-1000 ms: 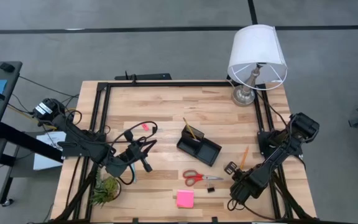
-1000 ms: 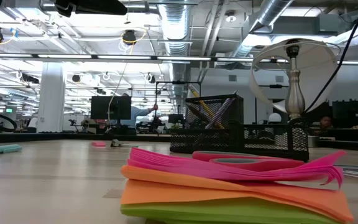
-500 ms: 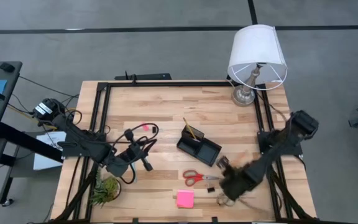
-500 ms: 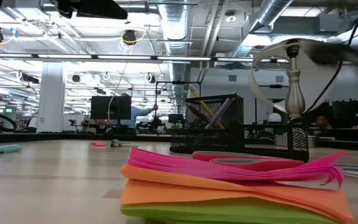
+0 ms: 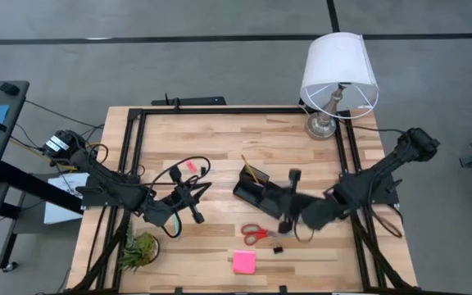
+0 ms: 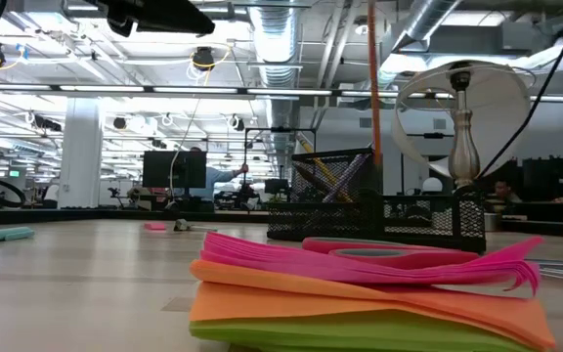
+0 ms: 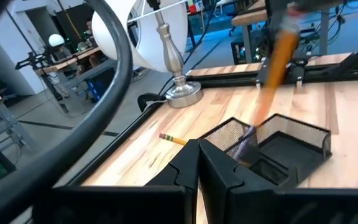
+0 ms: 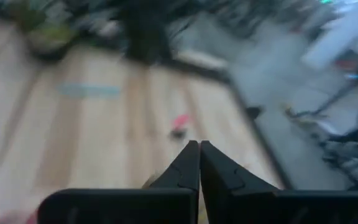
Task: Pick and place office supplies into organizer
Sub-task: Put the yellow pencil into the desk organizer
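Note:
The black mesh organizer (image 5: 262, 195) stands mid-table with a yellow pencil (image 7: 173, 139) leaning in its cup. My right gripper (image 5: 288, 203) hovers at its right end, shut on an orange pencil (image 6: 372, 88) that stands nearly upright over the organizer (image 6: 379, 210). Its lower tip is blurred. Red-handled scissors (image 5: 260, 233), a black binder clip (image 5: 279, 247) and the pink sticky-note pad (image 5: 244, 262) lie flat on the table near the front edge. A pink eraser (image 5: 191, 166) lies at the left. My left gripper (image 5: 195, 211) hangs shut and empty left of the organizer. My right gripper pinches the orange pencil near its upper end (image 7: 286, 28) between its two fingers, coming level from the table's right and lying across it. The pencil hangs below the fingers, nearly upright and clear of the table. Whether its tip is inside the organizer, I cannot tell.
A white-shaded lamp (image 5: 338, 78) stands at the far right corner and a small green plant (image 5: 140, 250) at the near left. Black rails (image 5: 220, 111) frame the tabletop. A cable loop (image 5: 188, 168) hangs by my left arm.
My right gripper has taken the orange pencil off the table at the right, risen, and swung toward the organizer while its wrist turned. The pencil has gone from lying flat to nearly upright above the organizer.

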`<state>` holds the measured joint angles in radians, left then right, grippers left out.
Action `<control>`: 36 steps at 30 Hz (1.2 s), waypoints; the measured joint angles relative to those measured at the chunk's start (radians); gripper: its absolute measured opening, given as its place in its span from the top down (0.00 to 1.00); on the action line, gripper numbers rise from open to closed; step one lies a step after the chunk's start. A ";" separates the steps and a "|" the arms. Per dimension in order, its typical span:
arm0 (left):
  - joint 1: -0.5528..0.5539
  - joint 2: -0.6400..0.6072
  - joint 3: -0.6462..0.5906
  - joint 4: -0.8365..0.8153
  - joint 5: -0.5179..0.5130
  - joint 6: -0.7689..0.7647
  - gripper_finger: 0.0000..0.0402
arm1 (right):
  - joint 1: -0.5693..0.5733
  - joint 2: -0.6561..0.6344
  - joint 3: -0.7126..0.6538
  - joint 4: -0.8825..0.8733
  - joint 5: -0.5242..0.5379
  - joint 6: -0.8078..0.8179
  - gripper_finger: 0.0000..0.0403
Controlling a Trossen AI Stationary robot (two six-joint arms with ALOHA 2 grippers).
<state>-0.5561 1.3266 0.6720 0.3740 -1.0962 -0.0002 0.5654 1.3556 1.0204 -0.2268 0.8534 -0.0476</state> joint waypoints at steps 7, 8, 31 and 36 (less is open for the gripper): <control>0.000 0.000 0.000 -0.019 0.018 0.000 1.00 | -0.096 -0.008 0.002 0.348 0.031 -0.233 1.00; 0.000 0.000 0.000 -0.020 0.018 0.000 1.00 | -0.109 -0.006 0.001 0.351 0.020 -0.242 1.00; 0.000 0.000 0.000 -0.056 0.062 -0.003 1.00 | -0.357 0.276 0.004 0.240 -0.035 0.231 1.00; 0.000 0.000 0.000 -0.055 0.085 -0.004 1.00 | -0.395 0.324 0.001 0.252 -0.061 0.257 0.98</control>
<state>-0.5564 1.3262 0.6720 0.3186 -1.0111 -0.0040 0.1707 1.6797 1.0212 0.0252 0.7927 0.2091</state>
